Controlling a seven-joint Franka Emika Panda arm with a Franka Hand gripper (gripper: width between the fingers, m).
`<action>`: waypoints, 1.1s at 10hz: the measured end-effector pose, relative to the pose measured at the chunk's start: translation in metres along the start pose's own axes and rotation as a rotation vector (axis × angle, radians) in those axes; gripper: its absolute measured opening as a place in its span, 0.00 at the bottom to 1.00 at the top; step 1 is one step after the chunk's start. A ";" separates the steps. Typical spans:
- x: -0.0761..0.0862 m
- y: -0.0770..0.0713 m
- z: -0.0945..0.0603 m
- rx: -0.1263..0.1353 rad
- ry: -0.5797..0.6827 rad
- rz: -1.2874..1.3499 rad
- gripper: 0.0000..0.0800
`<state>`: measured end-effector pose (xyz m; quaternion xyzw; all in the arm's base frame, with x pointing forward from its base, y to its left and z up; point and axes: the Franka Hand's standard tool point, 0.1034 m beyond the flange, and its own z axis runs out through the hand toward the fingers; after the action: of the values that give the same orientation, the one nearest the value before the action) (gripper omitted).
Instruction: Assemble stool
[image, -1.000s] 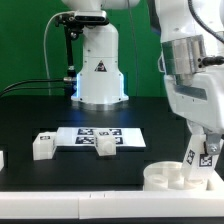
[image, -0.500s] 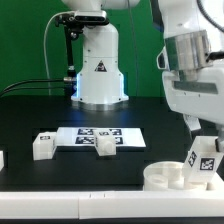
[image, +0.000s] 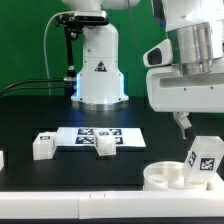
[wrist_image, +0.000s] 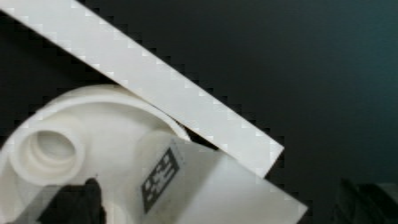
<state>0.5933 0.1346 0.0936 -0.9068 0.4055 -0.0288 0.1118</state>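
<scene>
At the front of the table (image: 60, 175), toward the exterior view's right, the round seat (image: 165, 178) lies flat. One leg (image: 204, 160) leans in a socket at its edge, tag facing out. The hand (wrist_image: 217, 205) hangs just above that leg and clear of it, fingers (wrist_image: 71, 200) spread, holding nothing; the arm (image: 190, 70) points straight down over it. Farther back, a loose leg (image: 42, 146) sits just beside the marker board (image: 80, 133), and a second loose leg (image: 103, 146) rests on it. The arm's white base (image: 100, 75) stands behind.

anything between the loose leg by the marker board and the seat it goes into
Nothing visible: only bare table lies between the loose leg and the seat. The leaning leg is on the seat's side toward the exterior view's right.
</scene>
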 end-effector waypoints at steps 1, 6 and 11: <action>-0.003 0.001 -0.002 -0.037 0.006 -0.232 0.81; 0.003 0.002 0.000 -0.077 -0.024 -0.850 0.81; 0.021 0.007 -0.007 -0.137 -0.061 -1.527 0.81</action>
<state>0.6013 0.1126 0.0980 -0.9405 -0.3359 -0.0480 0.0154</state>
